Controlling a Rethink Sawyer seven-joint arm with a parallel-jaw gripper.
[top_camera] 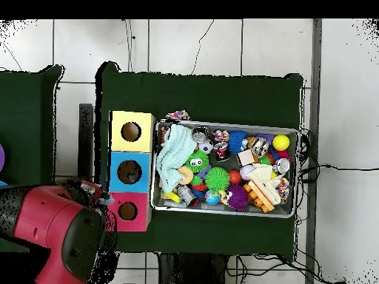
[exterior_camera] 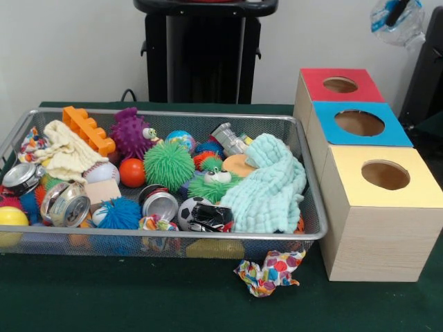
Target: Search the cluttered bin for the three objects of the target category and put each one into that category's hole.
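Silver wire-mesh bin (exterior_camera: 313, 232) seen on green-covered desk (exterior_camera: 124, 297), packed with clutter: mint knitted cloth (exterior_camera: 266, 185) at 3 o'clock side, green spiky rubber ball (exterior_camera: 169, 164) at centre, crushed silver can (exterior_camera: 68, 205) toward 8 o'clock. Three wooden boxes set at 3 o'clock of bin: red-topped (exterior_camera: 339, 84), blue-topped (exterior_camera: 360, 123), yellow-topped (exterior_camera: 384, 176), each with round hole. Crumpled polka-dot wrapper (exterior_camera: 270, 271) left outside bin, 6 o'clock. Red arm (top_camera: 55, 233) seen overhead; fingers closed on a clear plastic item.

Green-covered surface (exterior_camera: 124, 297) holds wire bin (exterior_camera: 315, 232), three wooden hole boxes (exterior_camera: 377, 235), crumpled polka-dot cloth (exterior_camera: 271, 271) in front.

Mint cloth (exterior_camera: 264, 182); orange brick (exterior_camera: 88, 129)
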